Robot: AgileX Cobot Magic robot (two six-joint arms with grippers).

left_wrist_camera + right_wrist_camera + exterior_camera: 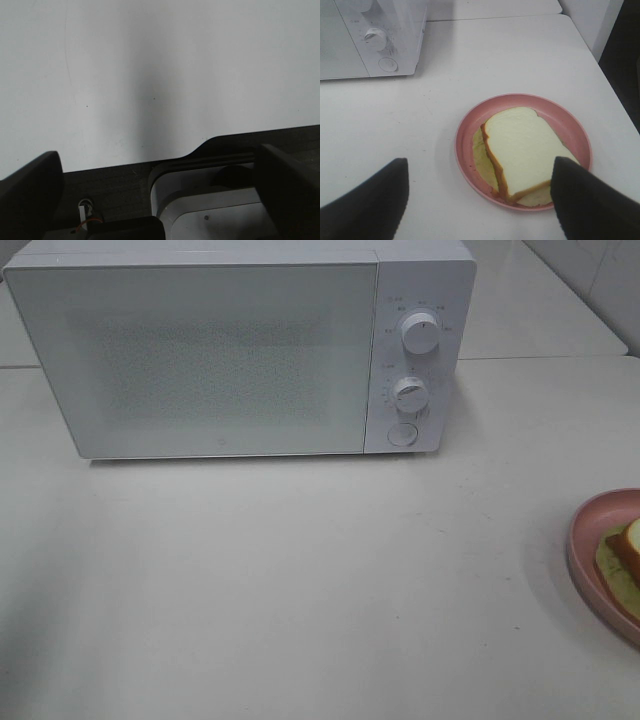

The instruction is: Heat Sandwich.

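Note:
The sandwich (520, 150), thick white bread slices with tan crust, lies on a round pink plate (463, 136). In the exterior high view the sandwich (625, 558) and the plate (588, 540) are cut off by the right edge. My right gripper (480, 162) hovers open above the near side of the plate, its dark fingers (370, 200) wide apart and holding nothing. My left gripper (157, 152) is open too, above bare white table with nothing between its fingers (287, 185). Neither gripper shows in the exterior high view.
A white microwave (220, 350) stands at the back left with its door shut. Its two knobs (420, 333) (410, 394) and a round button (402, 434) sit on the right panel. The microwave (370, 35) also shows in the right wrist view. The table edge (615, 95) runs right of the plate.

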